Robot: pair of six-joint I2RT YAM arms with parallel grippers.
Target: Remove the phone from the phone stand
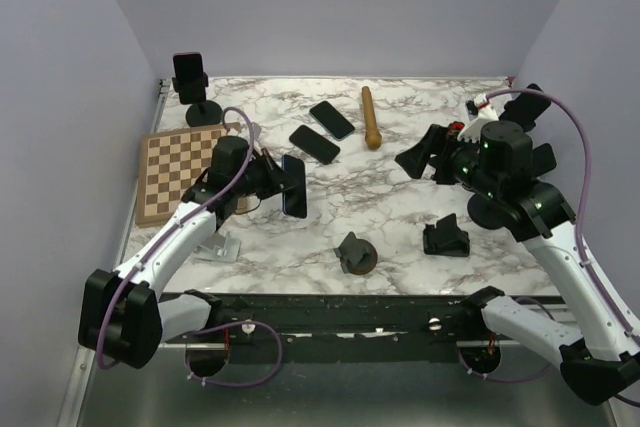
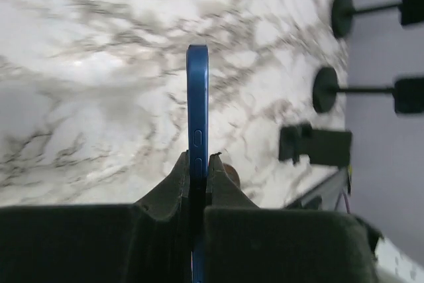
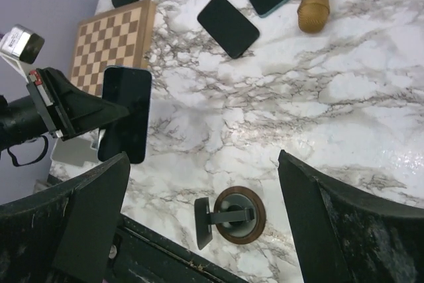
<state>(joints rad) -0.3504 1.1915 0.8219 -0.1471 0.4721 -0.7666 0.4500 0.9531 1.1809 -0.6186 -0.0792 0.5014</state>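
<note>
The left gripper [image 1: 281, 185] is pressed together on the edge of the dark blue phone [image 1: 294, 187] and holds it upright above the bench [image 1: 400, 209], left of centre in the top view, beside the chessboard [image 1: 178, 173]. The round phone stand [image 1: 356, 255] is at lower centre, well apart from the phone. The right gripper [image 1: 414, 159] is spread wide on the right side and holds nothing.

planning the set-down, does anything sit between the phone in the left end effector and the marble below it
Nothing visible does. The left end effector is shut on the phone, and the marble table beneath it is bare there. The small round stand sits apart from it.
</note>
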